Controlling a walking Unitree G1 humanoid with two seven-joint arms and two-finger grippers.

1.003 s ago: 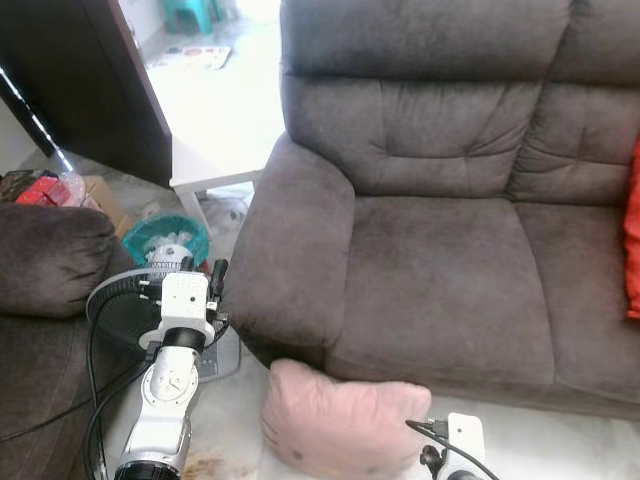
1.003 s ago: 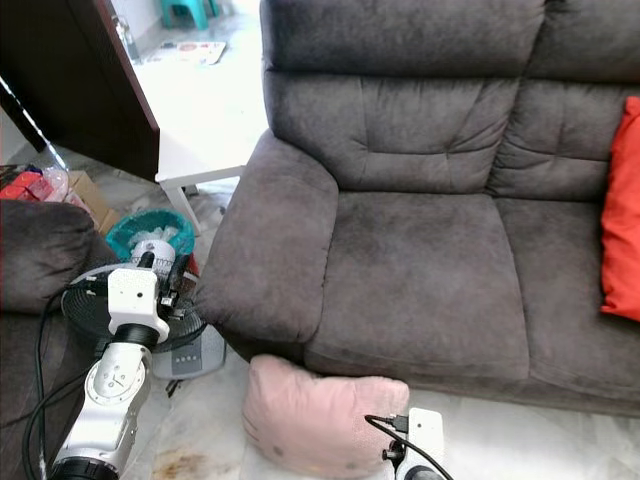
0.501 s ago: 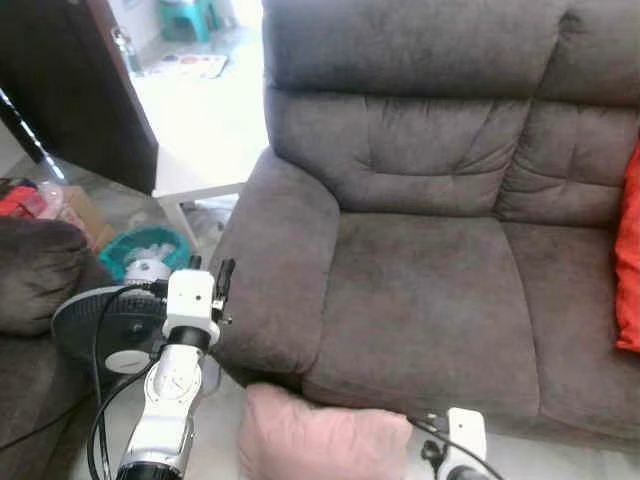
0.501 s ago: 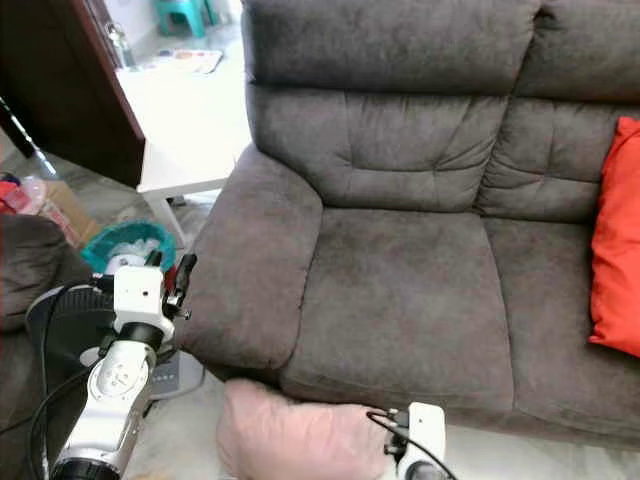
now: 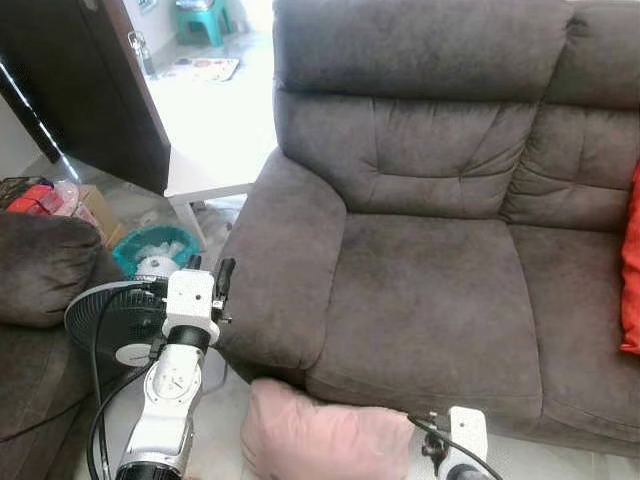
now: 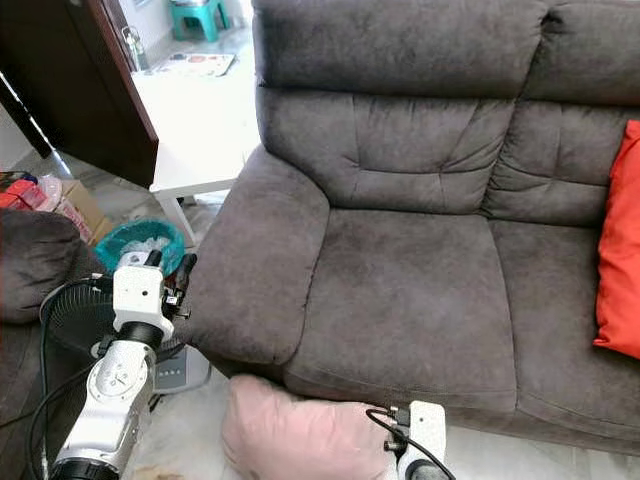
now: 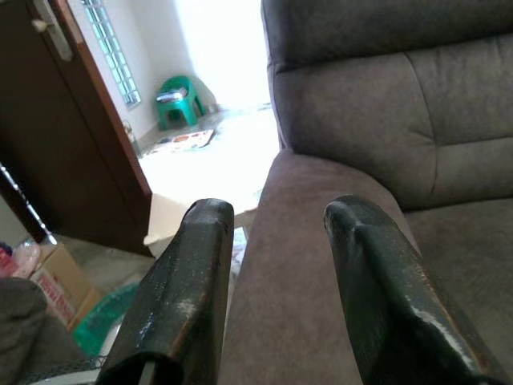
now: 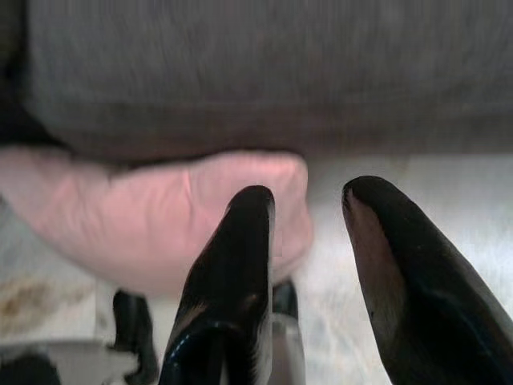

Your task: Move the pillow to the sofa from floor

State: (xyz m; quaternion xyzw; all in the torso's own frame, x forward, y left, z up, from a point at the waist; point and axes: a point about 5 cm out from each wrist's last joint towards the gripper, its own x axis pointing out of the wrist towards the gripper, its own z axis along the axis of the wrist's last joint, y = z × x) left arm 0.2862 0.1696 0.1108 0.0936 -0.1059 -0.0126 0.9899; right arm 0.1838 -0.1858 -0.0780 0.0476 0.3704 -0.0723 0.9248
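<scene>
Pillow (image 5: 325, 440) looks soft, light; I'd pinch its near corner with my spread right gripper (image 8: 309, 216); left gripper (image 7: 276, 220) also spread.

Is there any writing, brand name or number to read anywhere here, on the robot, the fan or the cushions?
No text can be read.
The fan has a pale round hub; any mark there is too small to read.
The mat on the far floor has a coloured print, too blurred to read.
The pink pillow shows no lettering.
</scene>
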